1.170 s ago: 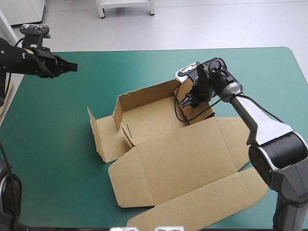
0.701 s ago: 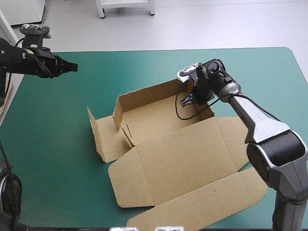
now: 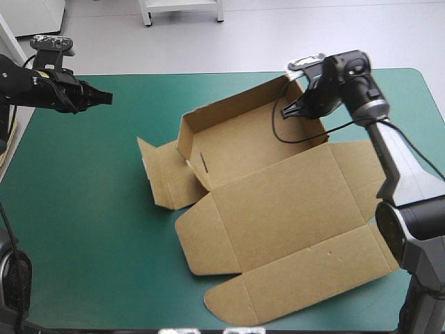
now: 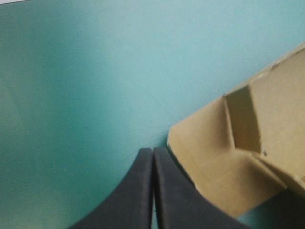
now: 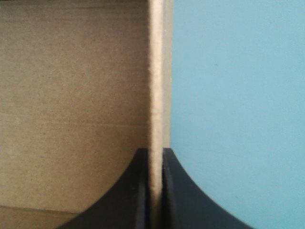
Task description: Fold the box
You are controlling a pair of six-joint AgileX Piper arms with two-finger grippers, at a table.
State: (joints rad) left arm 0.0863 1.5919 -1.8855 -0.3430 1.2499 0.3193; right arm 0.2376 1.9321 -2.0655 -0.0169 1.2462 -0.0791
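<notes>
The brown box [image 3: 278,209] lies at mid-table as an open tray [image 3: 240,149] with its back and side walls raised. Its lid and flaps are spread flat toward the near edge. My right gripper [image 3: 290,111] is at the tray's far right corner, shut on the upright right wall [image 5: 155,71], which runs edge-on between the fingers [image 5: 138,191]. My left gripper [image 3: 104,97] hovers shut and empty over the teal-green cover at the far left, well away from the box. In the left wrist view the box's left flap [image 4: 214,152] lies just ahead of and beside the left gripper [image 4: 153,151].
A loose side flap [image 3: 163,177] stands out from the tray's left end. A thin pale edge of more board [image 3: 10,136] shows at the table's left edge. The table's far edge [image 3: 208,72] runs close behind the right gripper.
My right gripper has shut on the tray's right wall and drawn the whole box to the right and toward the far edge. The left arm has stayed still.
</notes>
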